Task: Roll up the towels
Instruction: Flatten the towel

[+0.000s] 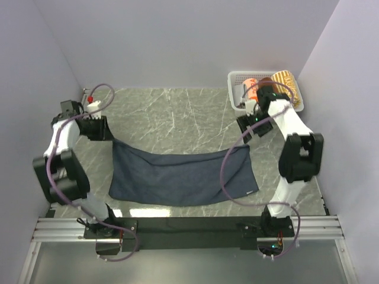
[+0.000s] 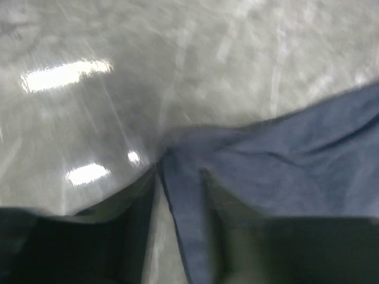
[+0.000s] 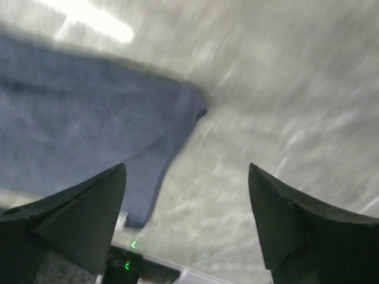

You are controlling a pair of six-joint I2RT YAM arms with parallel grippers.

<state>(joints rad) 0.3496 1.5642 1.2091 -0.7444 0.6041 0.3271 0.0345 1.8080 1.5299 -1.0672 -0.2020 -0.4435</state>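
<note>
My right jaws stand wide, the navy towel [image 1: 177, 177] on the desk [image 1: 177, 112] just left of them. Its corner runs between my left jaws; blur hides any grip. Its white tag [image 1: 247, 193] is unreadable.

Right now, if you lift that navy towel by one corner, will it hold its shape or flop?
Likely floppy: the navy towel has a far edge that curves inward between its corners, and it shows wrinkles. It would probably drape, not hold flat. Pushed on the marbled table, it may bunch rather than slide.
</note>
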